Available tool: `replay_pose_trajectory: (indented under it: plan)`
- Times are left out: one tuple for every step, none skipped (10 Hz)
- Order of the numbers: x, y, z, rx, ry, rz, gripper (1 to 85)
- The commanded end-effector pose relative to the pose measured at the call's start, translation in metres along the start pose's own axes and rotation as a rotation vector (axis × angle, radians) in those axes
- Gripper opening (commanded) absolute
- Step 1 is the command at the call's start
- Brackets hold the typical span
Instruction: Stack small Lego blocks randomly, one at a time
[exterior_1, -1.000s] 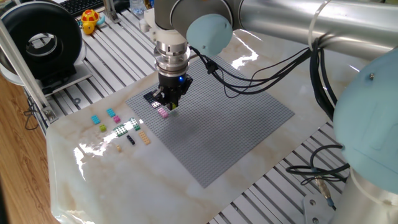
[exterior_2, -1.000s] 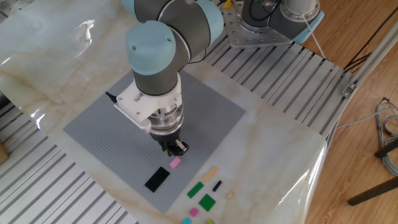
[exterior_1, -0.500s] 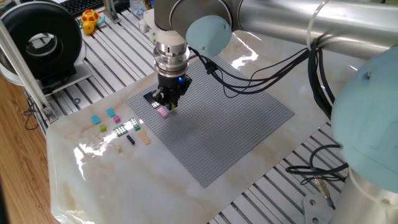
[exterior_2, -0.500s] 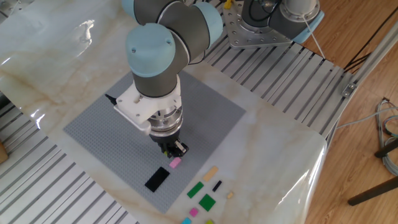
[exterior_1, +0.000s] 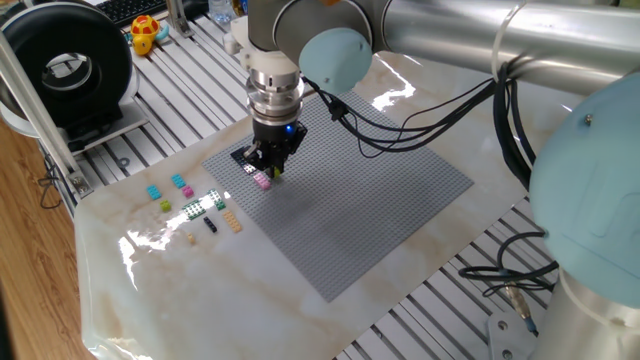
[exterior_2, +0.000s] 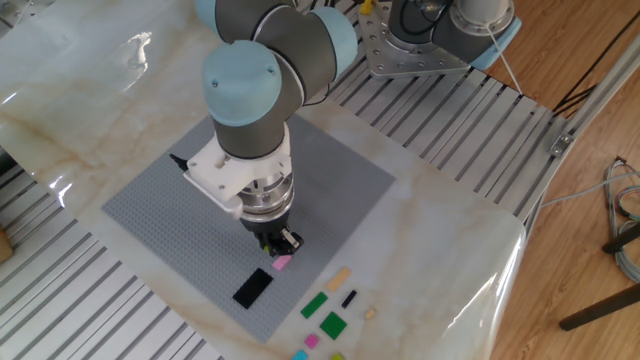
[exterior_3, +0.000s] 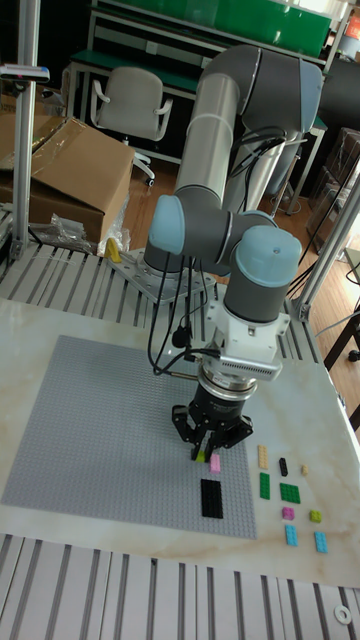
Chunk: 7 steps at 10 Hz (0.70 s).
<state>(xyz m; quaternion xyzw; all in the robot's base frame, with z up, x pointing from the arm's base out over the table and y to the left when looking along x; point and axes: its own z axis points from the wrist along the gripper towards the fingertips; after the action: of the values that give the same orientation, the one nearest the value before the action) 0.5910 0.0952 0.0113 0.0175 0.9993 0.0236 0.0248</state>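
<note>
My gripper (exterior_3: 207, 451) hangs low over the near-right part of the grey baseplate (exterior_3: 90, 430). It is shut on a tiny yellow-green Lego block (exterior_3: 204, 453). That block sits just left of a pink block (exterior_3: 214, 463) standing on the plate. The same gripper (exterior_1: 272, 168) and pink block (exterior_1: 262, 180) show in one fixed view, and the gripper (exterior_2: 279, 246) with the pink block (exterior_2: 282, 263) in the other. Whether the two blocks touch is hidden by the fingers. Several loose small blocks (exterior_1: 190, 205) in cyan, pink, green, black and tan lie on the marble beside the plate.
A flat black block (exterior_3: 211, 497) lies on the baseplate just in front of the pink one. The loose blocks (exterior_3: 290, 495) lie right of the plate's edge. Aluminium rails (exterior_2: 90, 300) border the marble top. The arm's cables (exterior_1: 420, 110) hang over the plate's far side.
The gripper has sunk slightly toward the pink block, now partly covering it in the other fixed view. Nothing else moved.
</note>
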Motion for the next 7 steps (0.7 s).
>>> replay_pose_trajectory:
  plan:
    - [-0.0010,0.0013,0.0014,-0.015,-0.004,0.004,1.3]
    - [0.0011,0.0021,0.0024,-0.018,-0.004,0.003,1.3]
    - [0.0019,0.0033,0.0041,-0.019,-0.009,0.001,1.3]
    - [0.0025,0.0043,0.0048,-0.018,-0.010,0.003,1.3]
    - [0.0030,0.0054,0.0047,-0.021,-0.010,0.004,1.3]
    - [0.0033,0.0053,0.0048,-0.019,-0.010,0.004,1.3]
    - [0.0030,0.0054,0.0049,-0.019,-0.012,0.003,1.3]
